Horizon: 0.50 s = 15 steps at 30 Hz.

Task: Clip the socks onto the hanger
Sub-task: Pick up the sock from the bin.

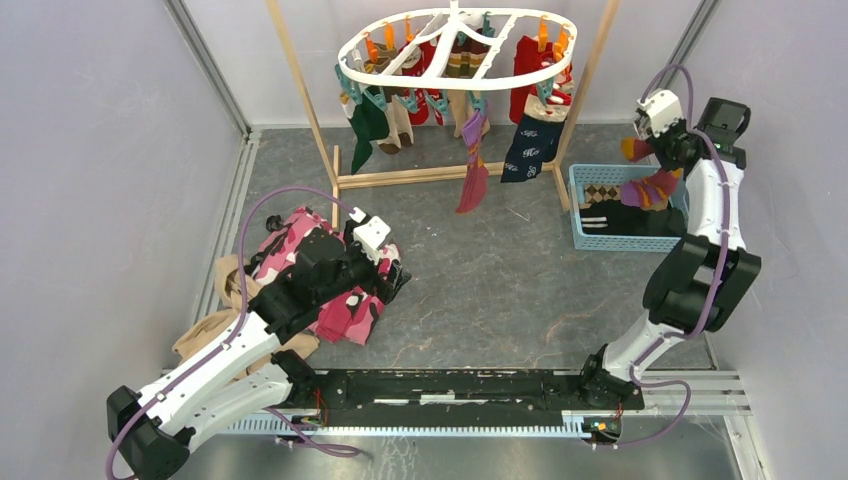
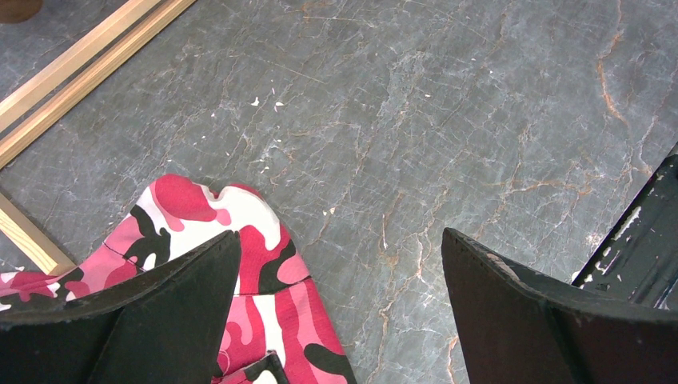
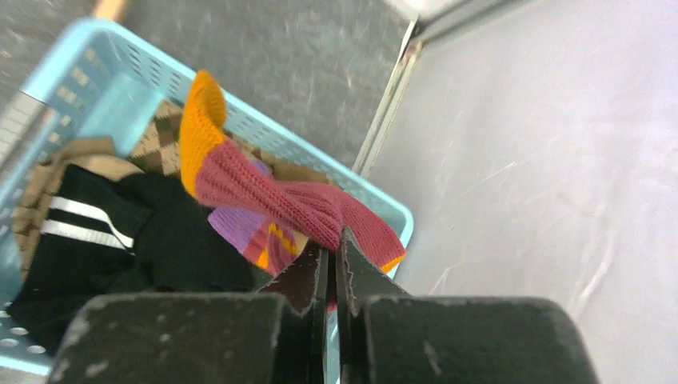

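Right gripper [image 3: 334,244] pinches a maroon-orange sock [image 3: 264,188] over the blue basket [image 3: 120,68]; left gripper [image 2: 340,234] gapes. Lettering on navy sock [image 1: 530,140] unreadable.

Grey marbled table [image 1: 480,270] — bearing pink camouflage cloth [image 1: 350,312], tan cloth [image 1: 205,336], wooden rack [image 1: 400,179], blue basket [image 1: 578,207].

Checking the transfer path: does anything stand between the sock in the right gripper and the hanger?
Yes, seen from above: the wooden rack's right upright stands between the maroon sock, pinched in the right gripper over the basket, and the hanger.
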### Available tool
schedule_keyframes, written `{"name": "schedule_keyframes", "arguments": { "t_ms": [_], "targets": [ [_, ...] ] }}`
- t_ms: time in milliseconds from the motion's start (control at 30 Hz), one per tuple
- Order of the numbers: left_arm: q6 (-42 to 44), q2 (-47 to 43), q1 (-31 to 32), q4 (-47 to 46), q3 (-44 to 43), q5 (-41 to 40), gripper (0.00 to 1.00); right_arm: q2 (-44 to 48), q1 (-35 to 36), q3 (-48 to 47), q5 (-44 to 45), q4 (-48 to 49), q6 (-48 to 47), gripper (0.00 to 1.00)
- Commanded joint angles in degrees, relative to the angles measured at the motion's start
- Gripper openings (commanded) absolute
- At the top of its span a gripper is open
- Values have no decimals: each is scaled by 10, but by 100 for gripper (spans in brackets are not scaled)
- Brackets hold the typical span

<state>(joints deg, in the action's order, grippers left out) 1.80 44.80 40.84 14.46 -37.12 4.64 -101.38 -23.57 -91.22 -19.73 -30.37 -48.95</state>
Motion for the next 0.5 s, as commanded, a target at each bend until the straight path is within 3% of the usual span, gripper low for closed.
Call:
{"name": "schedule_keyframes", "arguments": {
  "t_ms": [0,200,467],
  "targets": [
    [20,-6,-5,-15,-2,7,100,50,-3,6,-106,-10,4,0],
    [21,-11,-5,-18,0,13,100,118,-3,17,-158,26,77,0],
    [36,-26,-5,-28,3,66,100,205,-3,-19,-217,123,248,0]
  ]
}}
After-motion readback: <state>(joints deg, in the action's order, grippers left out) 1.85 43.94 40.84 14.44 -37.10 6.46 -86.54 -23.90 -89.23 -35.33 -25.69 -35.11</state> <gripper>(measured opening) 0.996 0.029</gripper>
